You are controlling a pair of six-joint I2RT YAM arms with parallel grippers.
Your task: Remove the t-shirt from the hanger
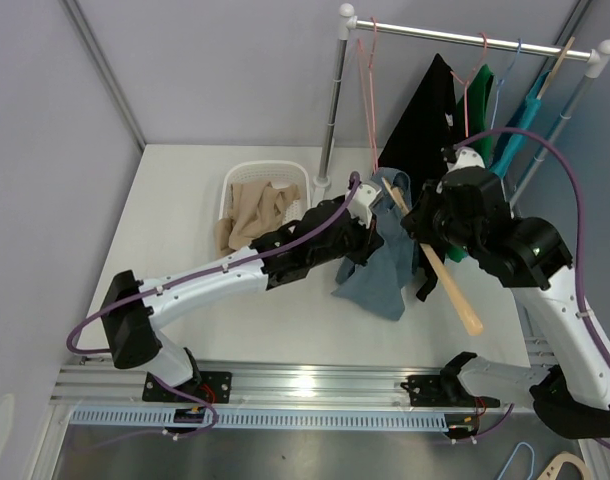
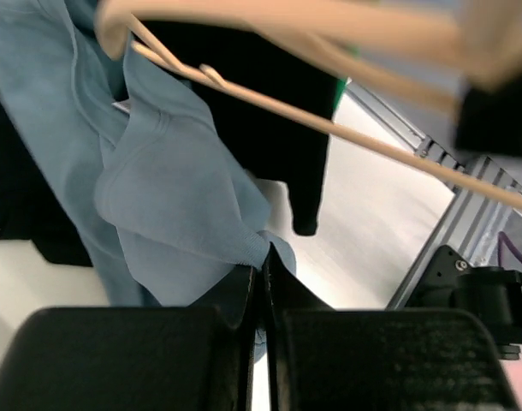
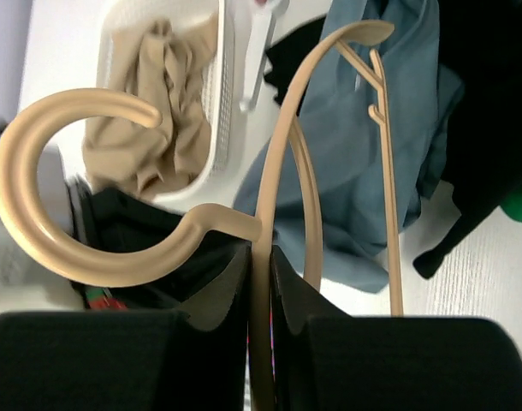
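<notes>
running along the near edge of the white tabletop (image 1: 185, 200): grooved aluminium rail (image 1: 305, 385), both arm bases bolted to it.

left gripper (image 2: 263, 257): black fingers closed, pinching a fold of the soft slate-blue cotton t-shirt (image 2: 167, 197) at their tips; above the middle of the tabletop.

right gripper (image 3: 259, 253): closed on the neck of the tan smooth-moulded hanger (image 3: 282, 154), just below its curled hook; held above the tabletop's right half, one shoulder end pointing toward the near right corner.

slate-blue t-shirt: bunched over the far end of the hanger, between the two grippers, hanging toward the tabletop; whether its lower hem touches cannot be told. one thin hanger bar passes into the collar folds in the left wrist view.

white slatted plastic basket (image 1: 260, 168): far part of the tabletop, left of the grippers, holding crumpled beige cloth (image 1: 250, 210).

chrome clothes rail (image 1: 465, 38): at the far right corner, carrying a black garment (image 1: 425, 120), a green garment (image 1: 482, 140), a teal garment (image 1: 515, 130) and a bare pink wire hanger (image 1: 370, 90).
</notes>
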